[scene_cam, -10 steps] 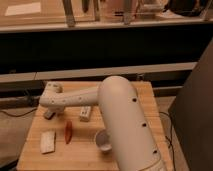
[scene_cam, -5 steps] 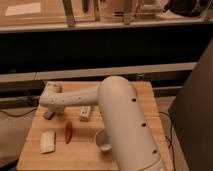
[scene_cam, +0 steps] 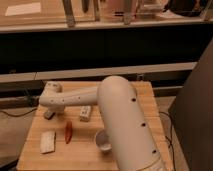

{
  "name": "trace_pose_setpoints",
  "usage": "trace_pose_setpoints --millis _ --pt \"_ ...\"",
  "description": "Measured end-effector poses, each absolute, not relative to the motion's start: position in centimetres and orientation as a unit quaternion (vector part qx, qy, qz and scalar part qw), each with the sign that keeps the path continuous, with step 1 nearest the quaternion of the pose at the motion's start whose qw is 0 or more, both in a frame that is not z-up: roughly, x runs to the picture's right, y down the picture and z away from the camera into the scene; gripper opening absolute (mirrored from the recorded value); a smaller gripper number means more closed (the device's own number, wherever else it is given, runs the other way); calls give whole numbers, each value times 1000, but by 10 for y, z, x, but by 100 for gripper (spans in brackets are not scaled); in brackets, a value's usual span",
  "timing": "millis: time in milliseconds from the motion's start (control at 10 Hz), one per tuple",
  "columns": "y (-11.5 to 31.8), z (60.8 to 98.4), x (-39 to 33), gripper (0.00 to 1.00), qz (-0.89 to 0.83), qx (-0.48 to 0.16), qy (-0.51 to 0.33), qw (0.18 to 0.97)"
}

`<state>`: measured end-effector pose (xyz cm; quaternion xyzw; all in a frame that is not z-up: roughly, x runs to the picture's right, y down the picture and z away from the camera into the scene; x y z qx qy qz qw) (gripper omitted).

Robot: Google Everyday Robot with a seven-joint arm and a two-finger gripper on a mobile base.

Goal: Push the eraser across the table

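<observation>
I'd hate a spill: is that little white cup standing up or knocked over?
Upright: the white cup shows its round open mouth facing up on the table. Contents: cannot tell. The end effector sits apart, near the far-left edge.

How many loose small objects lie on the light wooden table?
4: a pale flat block front-left, a red pepper-like item beside it, a small box mid-table, a white cup. The gripper or arm may hide more.

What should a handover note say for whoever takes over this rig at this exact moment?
Tool: low at the table's left side, at the end of the white arm.
Items: a flat whitish block, possibly the eraser, lies front left; a red item beside it; a small light block mid-table; a white cup near the front.
Done: no push evident.
Left: contact the eraser and push it across.
</observation>
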<state>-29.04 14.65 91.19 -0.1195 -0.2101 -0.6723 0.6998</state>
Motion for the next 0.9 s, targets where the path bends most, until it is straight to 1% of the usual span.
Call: trace_pose_setpoints --millis 900 --pt "146 911 -293 4 -684 -116 -214 688"
